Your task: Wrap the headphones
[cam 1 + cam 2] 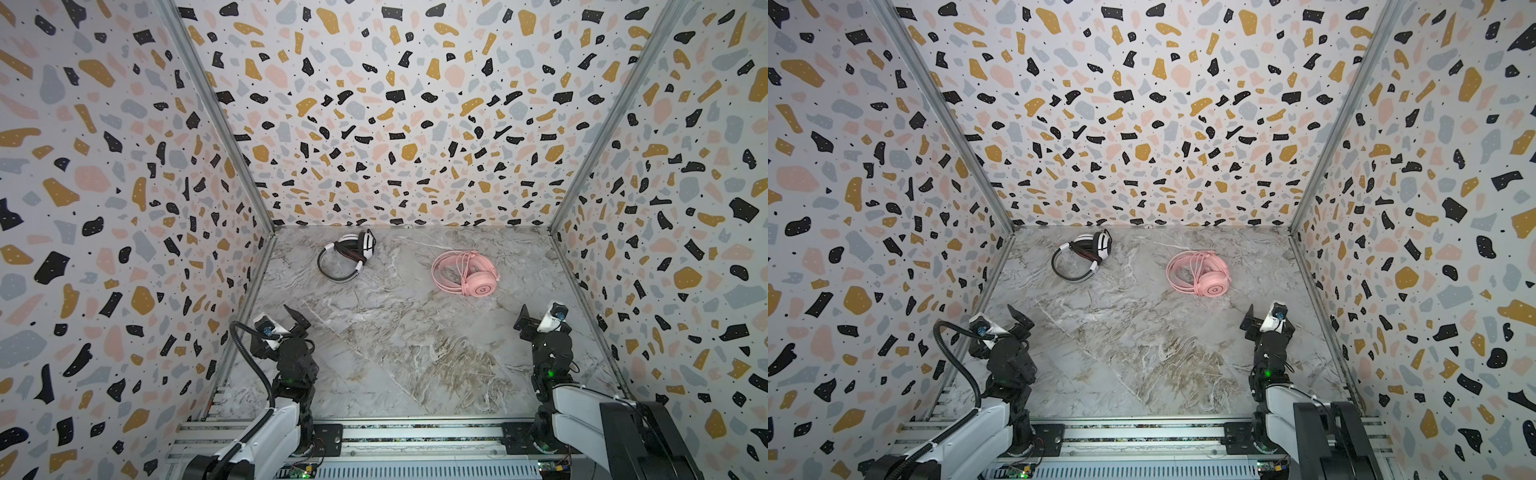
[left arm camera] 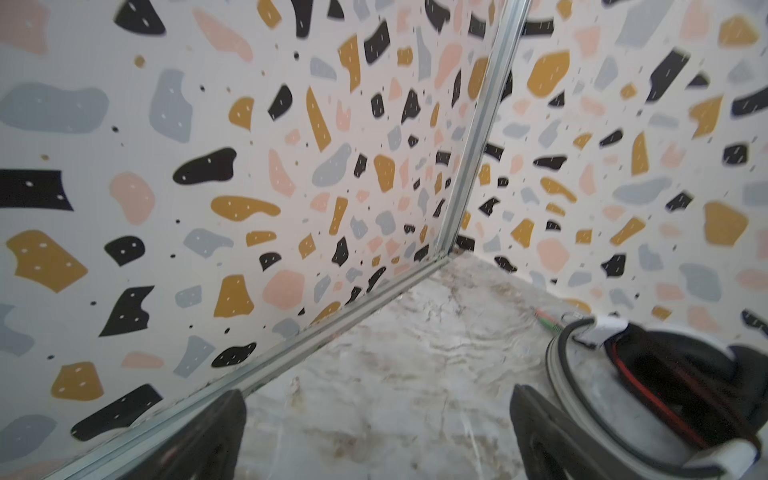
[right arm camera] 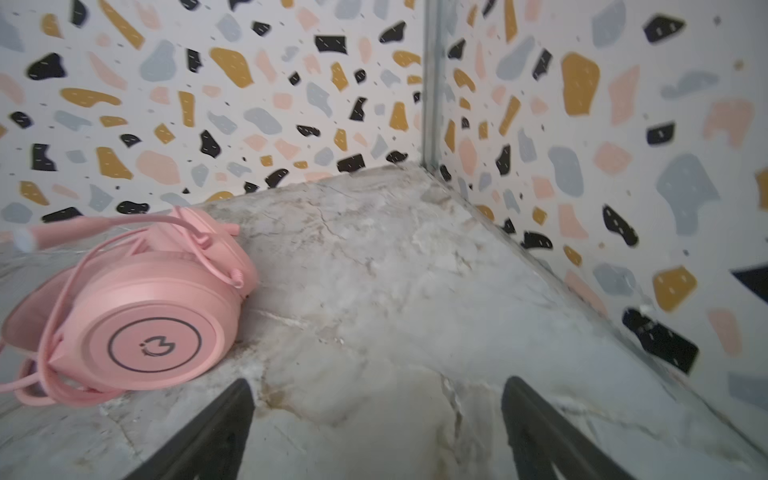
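Observation:
The white-and-black headphones [image 1: 349, 254] [image 1: 1084, 254] lie at the back left of the marble table, with their black cable wound around them. The pink headphones [image 1: 465, 272] [image 1: 1200, 274] lie at the back right, their pink cable looped over the headband. My left gripper [image 1: 296, 318] [image 1: 1018, 316] hovers open near the left wall, well short of the white pair [image 2: 665, 382]. In the left wrist view, nothing sits between the left gripper's [image 2: 378, 432] fingers. My right gripper [image 1: 540, 320] [image 1: 1266, 320] [image 3: 376, 424] stands open and empty, short of the pink earcup [image 3: 145, 316].
Terrazzo-patterned walls [image 1: 124, 208] close in the table on the left, back and right. An aluminium rail [image 1: 415, 434] carrying both arm bases runs along the front edge. Small cable plugs [image 2: 548, 322] lie beside the white pair near the back wall.

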